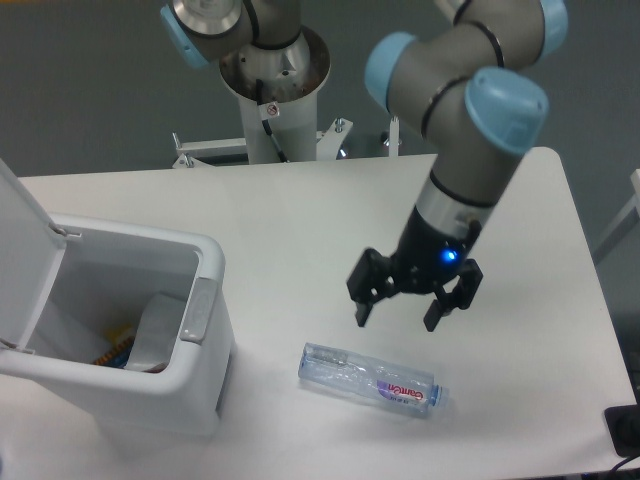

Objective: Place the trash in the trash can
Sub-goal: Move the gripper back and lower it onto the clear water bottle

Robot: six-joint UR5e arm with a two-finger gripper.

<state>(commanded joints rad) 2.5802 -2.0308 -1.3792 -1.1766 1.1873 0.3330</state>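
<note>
Clear plastic water bottle with a pink-and-purple label [372,379] lies on its side on the white table [300,230], right of the open white rectangular plastic bin [130,330]. The black two-finger gripper [398,316] hovers above, fingers spread, apparently empty.

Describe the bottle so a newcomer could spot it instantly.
Start at the white bin with its lid up at the table's left. Right of it, near the front edge, the bottle lies on its side below the open gripper. It is clear plastic with a pink-and-purple label.
</note>
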